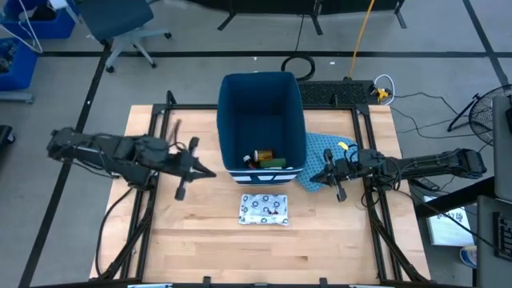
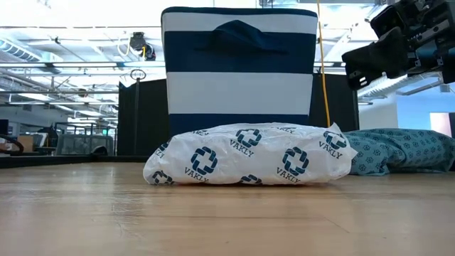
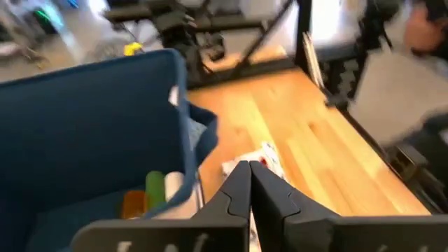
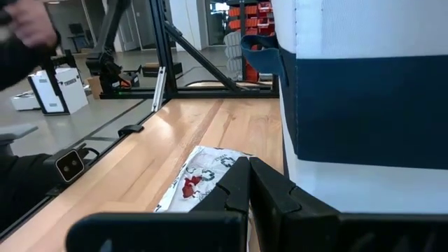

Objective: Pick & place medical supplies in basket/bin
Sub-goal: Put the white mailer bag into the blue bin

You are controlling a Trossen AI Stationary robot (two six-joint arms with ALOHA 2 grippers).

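two grippers are seen with fingers pressed together, empty: left gripper [image 1: 210,171] and right gripper [image 1: 314,175] flank the bin [image 1: 263,96]. the packet [image 1: 264,210] lies on the table [image 1: 336,240], before the bin.

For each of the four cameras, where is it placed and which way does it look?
High: above the table, looking straight down; both arms, bin, packet.
Low: at table height, facing packet and bin; one gripper at upper right.
Left wrist: on the left arm, over its shut left gripper, toward the bin.
Right wrist: past the shut right gripper, toward the packet.
All four views show bin and packet.
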